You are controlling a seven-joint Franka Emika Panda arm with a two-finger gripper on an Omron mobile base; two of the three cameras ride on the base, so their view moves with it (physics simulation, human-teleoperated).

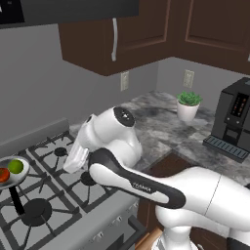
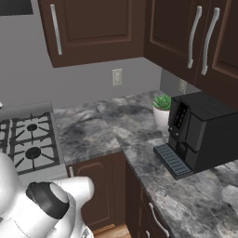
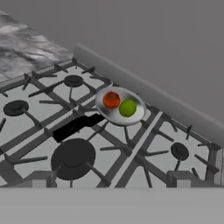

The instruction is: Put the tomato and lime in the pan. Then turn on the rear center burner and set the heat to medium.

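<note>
Left base view, pan (image 1: 10, 177): sits on the stove grates (image 1: 58, 176), holding the lime (image 1: 15, 166) and the tomato (image 1: 3, 175) side by side, touching.
Left base view, arm: bends over the stove's right part, its hand well right of the pan.
Right base view, counter (image 2: 107, 125): bears a potted plant (image 2: 161, 109) beside a coffee machine (image 2: 197, 132).
Hand view, pan (image 3: 119, 106): ahead of the jaws, black handle toward them; tomato (image 3: 111, 99) left, lime (image 3: 127, 108) right.
Jaws: spread wide, holding nothing.

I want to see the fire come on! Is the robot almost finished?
Halfway. The tomato and lime already sit together in the pan on the stove. The robot holds nothing. Turning on the rear center burner under the pan and setting it to medium is left; no flame shows.
</note>
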